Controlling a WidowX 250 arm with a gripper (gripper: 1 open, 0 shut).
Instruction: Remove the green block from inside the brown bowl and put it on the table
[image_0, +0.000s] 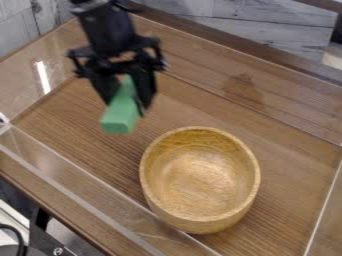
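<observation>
In the single camera view we see the black two-fingered tool (122, 92) clamped on the flat, elongated mid-green block (122, 111), which hangs tilted below the fingers, its lower end pointing down and to the left. The block is out of the round, light tan wooden bowl (201, 178); it sits in the air above the brown wood-grain counter (254, 95), up and to the left of the bowl's rim and apart from it. The bowl's inside looks empty. Clear acrylic walls (54, 160) edge the counter on the near and left sides.

We judge that the lift-out is done and the set-down remains. The risks we see: the block is held near its upper end and slanted, so a release from this height could let it tip, bounce or slide toward the wall or back against the bowl. Lowering too steeply could jam the block's lower corner into the counter and twist it in the grip. The picture is blurred, so we cannot tell how firmly it sits.
</observation>
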